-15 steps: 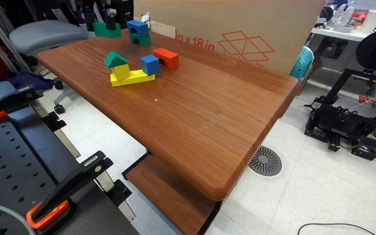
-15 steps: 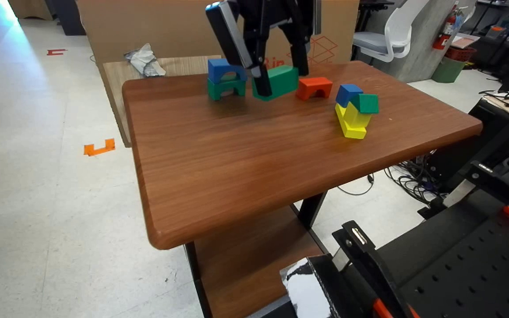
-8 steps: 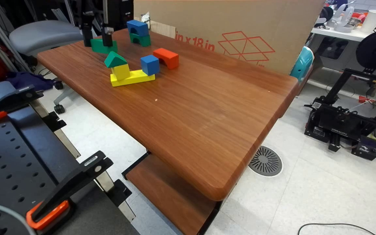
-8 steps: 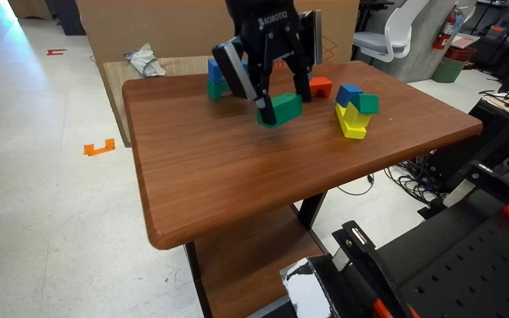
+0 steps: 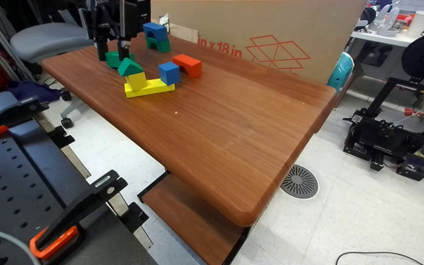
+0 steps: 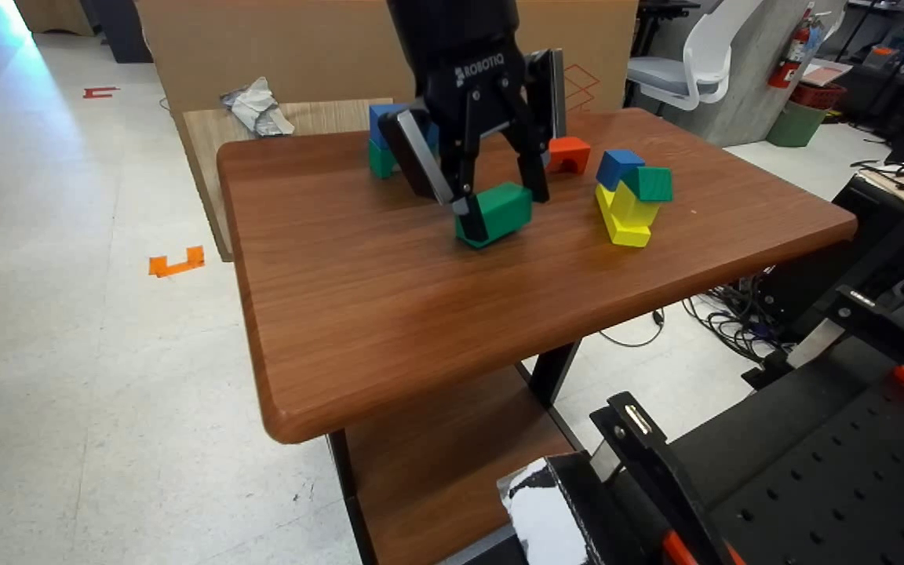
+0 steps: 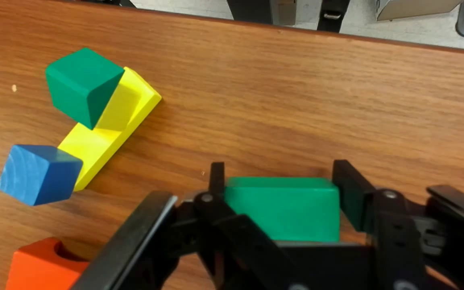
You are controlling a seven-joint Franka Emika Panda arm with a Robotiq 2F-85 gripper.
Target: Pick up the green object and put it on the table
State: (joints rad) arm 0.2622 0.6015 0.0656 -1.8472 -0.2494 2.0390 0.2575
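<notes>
The green object is a box-shaped green block, longer than a cube. It also shows in an exterior view and in the wrist view. My gripper has its two fingers at the block's opposite ends and is shut on it. In the wrist view, the gripper partly hides the block's left and lower parts. The block is low over the reddish-brown table, at or very near its surface; I cannot tell whether it touches. The table fills much of both exterior views.
Beside the gripper stands a stack: a yellow bar with a yellow block topped by a green pointed piece. A blue cube and a red arch adjoin it. A blue arch sits on a green arch.
My gripper has come down toward the table with the green block between its fingers, and has turned slightly. The stack and other blocks have not moved.
</notes>
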